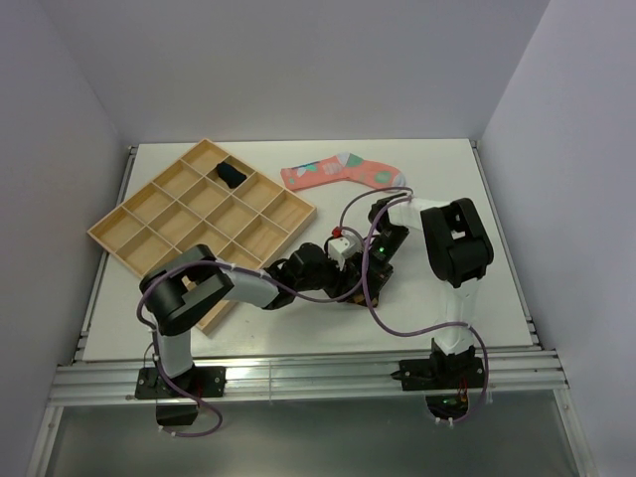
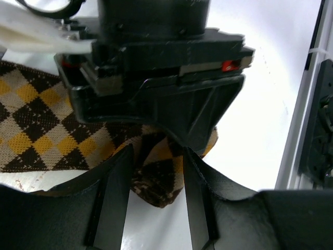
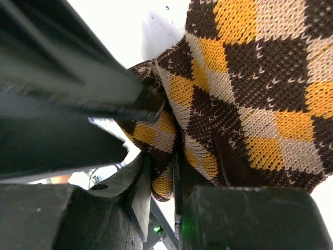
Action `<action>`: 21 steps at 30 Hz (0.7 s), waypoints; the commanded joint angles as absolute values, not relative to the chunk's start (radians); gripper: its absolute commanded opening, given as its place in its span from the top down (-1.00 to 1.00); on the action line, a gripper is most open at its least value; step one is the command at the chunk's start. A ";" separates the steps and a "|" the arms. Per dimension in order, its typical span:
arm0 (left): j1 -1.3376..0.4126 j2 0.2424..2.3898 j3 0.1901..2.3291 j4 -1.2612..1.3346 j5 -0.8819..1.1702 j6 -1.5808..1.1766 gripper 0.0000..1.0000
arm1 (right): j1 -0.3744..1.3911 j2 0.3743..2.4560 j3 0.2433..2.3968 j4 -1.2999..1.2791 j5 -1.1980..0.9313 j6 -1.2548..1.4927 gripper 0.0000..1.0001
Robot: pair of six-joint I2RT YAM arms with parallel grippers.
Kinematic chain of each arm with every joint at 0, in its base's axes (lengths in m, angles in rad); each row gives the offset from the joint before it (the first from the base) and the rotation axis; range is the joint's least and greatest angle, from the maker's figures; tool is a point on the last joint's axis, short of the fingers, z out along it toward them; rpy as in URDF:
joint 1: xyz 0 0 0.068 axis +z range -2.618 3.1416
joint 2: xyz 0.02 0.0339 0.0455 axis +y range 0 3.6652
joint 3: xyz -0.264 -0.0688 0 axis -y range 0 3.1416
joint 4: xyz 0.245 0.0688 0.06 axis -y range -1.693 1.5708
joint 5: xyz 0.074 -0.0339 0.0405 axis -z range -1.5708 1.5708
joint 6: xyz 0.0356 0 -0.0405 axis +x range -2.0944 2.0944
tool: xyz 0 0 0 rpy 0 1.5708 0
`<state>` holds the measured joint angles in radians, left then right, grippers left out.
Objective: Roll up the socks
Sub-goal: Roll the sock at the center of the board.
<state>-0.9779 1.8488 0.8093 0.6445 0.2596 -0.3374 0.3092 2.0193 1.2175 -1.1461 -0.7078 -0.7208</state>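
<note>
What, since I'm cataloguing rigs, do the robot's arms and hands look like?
The left arm and right arm are black with pale grey-white link segments, and purple cables loop along each. The left hand and right hand are black, each with two flat, straight fingers.

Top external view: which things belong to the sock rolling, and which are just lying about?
Job in hand:
- diamond-patterned sock, pinched in the right gripper, with the left gripper straddling its folded end
- pink sock, lying flat
- navy sock, in a tray compartment

Lying about:
- wooden tray
- table
</note>
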 commanded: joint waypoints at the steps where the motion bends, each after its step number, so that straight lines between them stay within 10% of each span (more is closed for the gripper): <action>1: -0.966 1.876 0.827 0.681 0.307 -0.316 0.04 | 0.305 2.052 1.229 -1.104 -0.646 -0.718 0.77; 16: -0.959 1.973 0.775 0.830 0.453 -0.440 0.05 | 0.301 2.054 1.232 -1.085 -0.641 -0.680 0.78; 21: -0.959 1.991 0.762 0.845 0.452 -0.498 0.39 | 0.301 2.022 1.204 -1.040 -0.618 -0.657 0.77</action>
